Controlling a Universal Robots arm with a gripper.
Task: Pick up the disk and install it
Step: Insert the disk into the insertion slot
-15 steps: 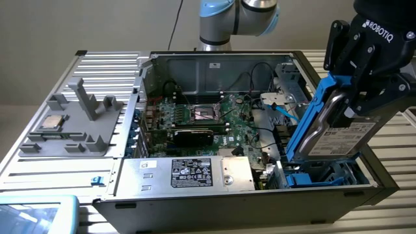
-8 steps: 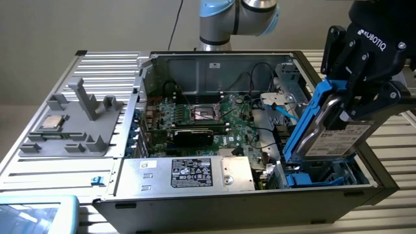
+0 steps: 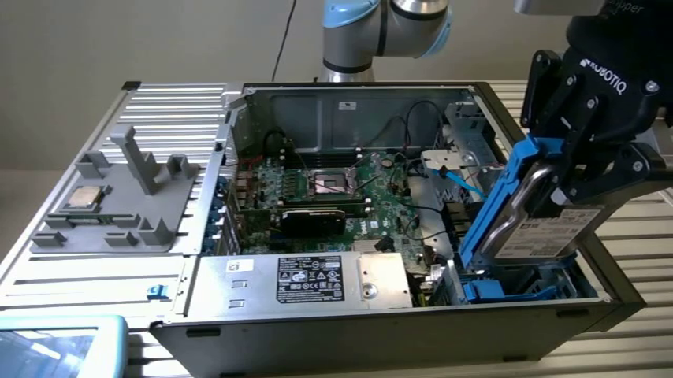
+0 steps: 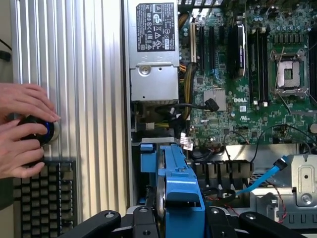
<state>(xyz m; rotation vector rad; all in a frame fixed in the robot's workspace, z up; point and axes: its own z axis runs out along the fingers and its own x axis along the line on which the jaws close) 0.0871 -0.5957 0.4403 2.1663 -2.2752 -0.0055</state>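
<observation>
Above the blue drive bay at the exterior view's right end of the open computer case, the gripper clamps the disk between its fingers, on edge and tilted, apparently so its blue carrier lines up with the slot

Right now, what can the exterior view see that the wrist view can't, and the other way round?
The exterior view adds the robot arm, the disk's white label, and a grey tray with a small chip at the exterior view's left. The wrist view adds a person's hands and a black keyboard beside the computer case. Both share the tool shut on the disk in its blue carrier, the motherboard, and the silver box with a black label.
</observation>
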